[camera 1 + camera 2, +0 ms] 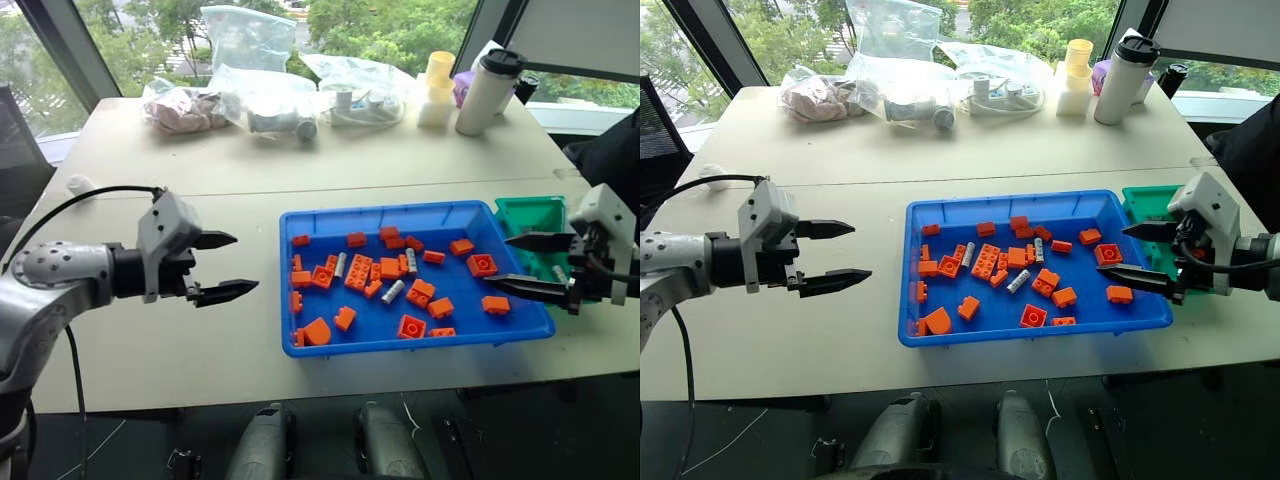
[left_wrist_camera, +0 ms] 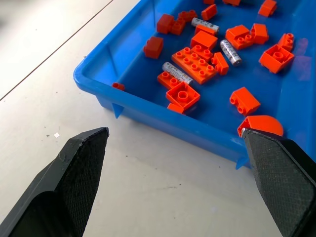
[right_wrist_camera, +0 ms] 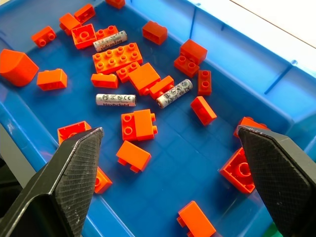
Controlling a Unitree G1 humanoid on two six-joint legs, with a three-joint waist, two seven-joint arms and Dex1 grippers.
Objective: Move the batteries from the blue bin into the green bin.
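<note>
The blue bin [image 1: 382,214] lies on the table right of centre, scattered with orange bricks. Three silver-grey batteries lie flat among them: one battery [image 1: 340,264] left of the middle, one battery [image 1: 393,291] in the middle and one battery [image 1: 411,260] just behind it. In the right wrist view they show as separate cylinders [image 3: 115,100]. The green bin [image 1: 530,214] stands against the blue bin's far right corner. My left gripper [image 1: 245,262] hovers open over bare table left of the blue bin. My right gripper [image 1: 497,260] is open above the blue bin's right end, in front of the green bin, holding nothing.
Several clear plastic bags [image 1: 262,95] lie along the table's far side, with a white tumbler [image 1: 487,92] and stacked yellow cups [image 1: 438,85] at the back right. Bare table [image 1: 150,350] stretches left of the blue bin, which sits close to the table's front edge.
</note>
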